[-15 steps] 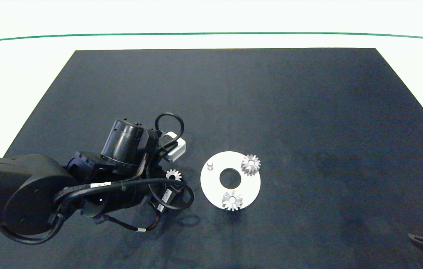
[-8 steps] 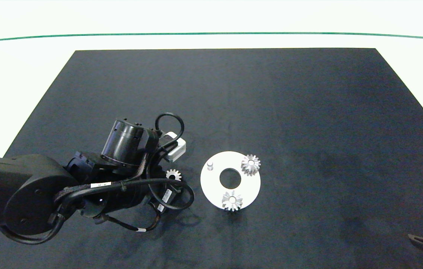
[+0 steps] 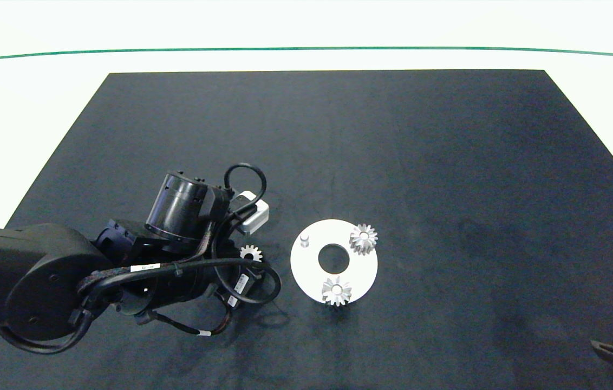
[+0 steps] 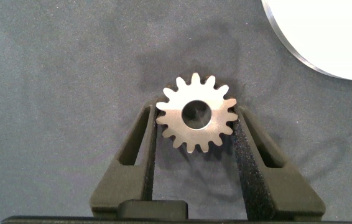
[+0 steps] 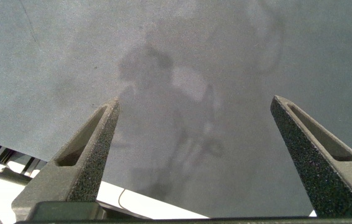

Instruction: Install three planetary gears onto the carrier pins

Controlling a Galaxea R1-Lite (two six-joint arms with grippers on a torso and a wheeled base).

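While low over the mat (image 3: 393, 135), left end effector (image 4: 196, 127) pinching third gear (image 4: 196, 114).

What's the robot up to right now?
Left gripper shut on third gear, beside disc. Right gripper open, parked. One pin bare, unobstructed.

A white disc (image 3: 363, 271) with a large centre hole is seen on the dark mat (image 3: 339, 135) covering the desk. Two planetary gears (image 3: 363, 238) are seated on its carrier pins; one pin (image 3: 304, 240) is left bare. A third gear (image 3: 250, 253) is partly hidden beneath the left arm (image 3: 68, 276), just beside the disc.
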